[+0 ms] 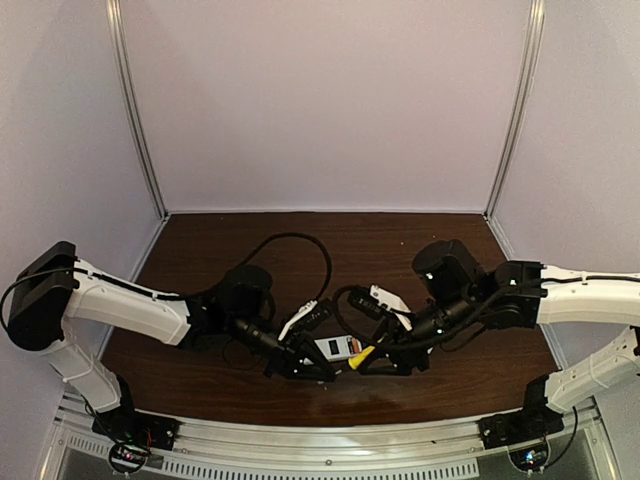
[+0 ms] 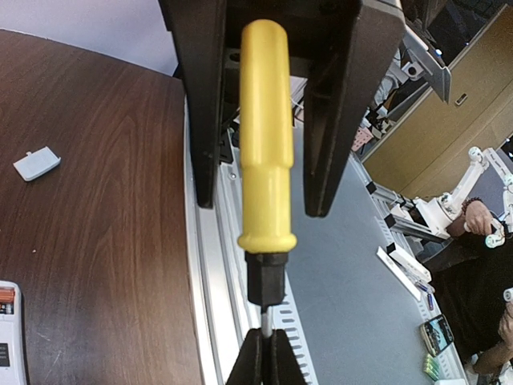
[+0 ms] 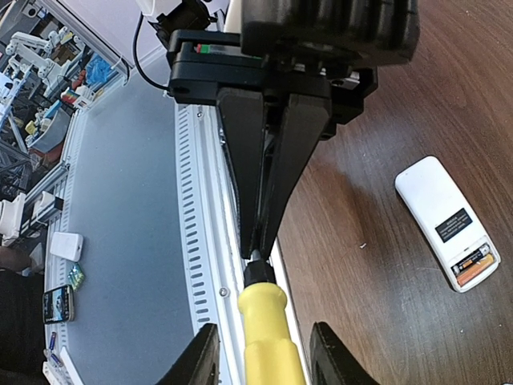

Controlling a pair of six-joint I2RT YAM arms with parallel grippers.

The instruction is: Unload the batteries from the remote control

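Note:
The white remote control (image 1: pixel 335 347) lies back-up on the table between the two grippers. In the right wrist view the remote (image 3: pixel 439 210) has its end compartment open, with the batteries (image 3: pixel 474 267) inside, orange-copper showing. My left gripper (image 2: pixel 266 333) is shut on the thin metal shaft of the yellow-handled screwdriver (image 2: pixel 264 136) and holds it over the table's front edge. My right gripper (image 3: pixel 263 329) is open, its fingers on either side of the yellow handle (image 3: pixel 272 341) with gaps on both sides. In the top view the left gripper (image 1: pixel 318 372) and the right gripper (image 1: pixel 372 360) face each other.
The small white battery cover (image 2: pixel 36 163) lies on the wood to the right of the remote. The aluminium rail (image 3: pixel 204 241) runs along the table's front edge, below the screwdriver. A black cable (image 1: pixel 300 245) loops over the table behind the left arm.

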